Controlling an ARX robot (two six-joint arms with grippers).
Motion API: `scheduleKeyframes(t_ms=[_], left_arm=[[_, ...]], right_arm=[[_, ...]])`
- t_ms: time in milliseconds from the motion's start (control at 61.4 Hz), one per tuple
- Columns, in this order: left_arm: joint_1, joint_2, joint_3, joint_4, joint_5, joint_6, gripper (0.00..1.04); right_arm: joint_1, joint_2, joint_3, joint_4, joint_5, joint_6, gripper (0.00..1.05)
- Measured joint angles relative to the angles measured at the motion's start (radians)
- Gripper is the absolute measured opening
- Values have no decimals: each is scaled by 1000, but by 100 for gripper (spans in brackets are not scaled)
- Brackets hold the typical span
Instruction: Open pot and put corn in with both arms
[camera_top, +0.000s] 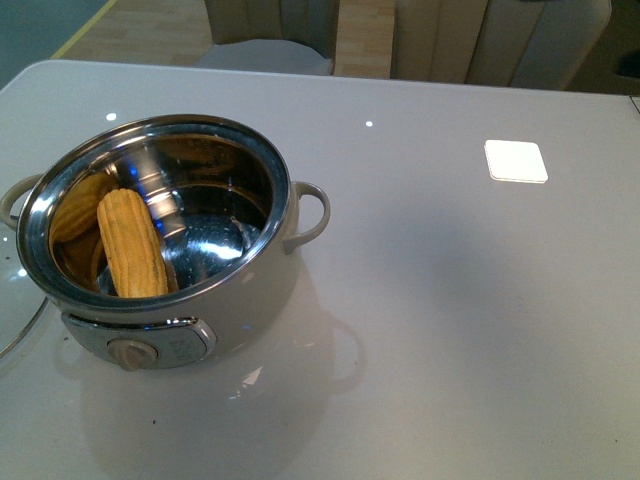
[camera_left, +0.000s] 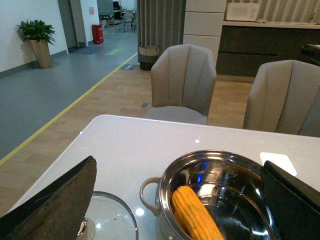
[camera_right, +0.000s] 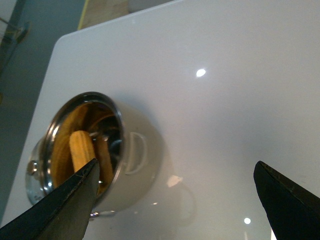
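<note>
Front view: pot, cream-white, uncovered, on the white table toward 9 o'clock of the frame. Corn lies inside, leaning against the steel wall at the pot's 7 o'clock. Glass lid on the table at the pot's 9 o'clock, only its edge showing. Only the right gripper's fingertips in view, at the top right edge.

Left wrist view: left gripper — fingers spread wide, released, holding nothing, above pot and lid. Cob visible in the bowl.

Right wrist view: right gripper — likewise spread and empty, well clear of the pot.

Status, as judged: lid off, corn deposited; both steps appear done. Nothing evidently left to do.
</note>
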Motion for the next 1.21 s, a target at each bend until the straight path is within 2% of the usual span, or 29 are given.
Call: scheduleKeyframes(t_ms=[114, 196, 440, 717, 766, 815, 896, 978, 1206], left_arm=[[0, 0, 0, 0, 0, 0, 98], [0, 0, 0, 0, 0, 0, 98], [0, 0, 0, 0, 0, 0, 98], [0, 0, 0, 0, 0, 0, 98], [0, 0, 0, 0, 0, 0, 98], [0, 0, 0, 0, -1, 0, 98], [0, 0, 0, 0, 0, 0, 98], [0, 0, 0, 0, 0, 0, 98], [0, 0, 0, 0, 0, 0, 98]], right_arm=[[-67, -131, -91, -55, -5, -78, 92], [-111, -221, -151, -101, -13, -134, 96], [-255, -492, -266, -298, -68, -258, 96], [-270, -543, -271, -306, -65, -283, 96], [-265, -588, -365, -72, 42, -336, 87], [-264, -627, -453, 130, 106, -366, 80], [-266, -675, -549, 374, 136, -399, 65], [-264, -710, -573, 420, 136, -413, 52], [-264, -804, -631, 382, 136, -428, 10]])
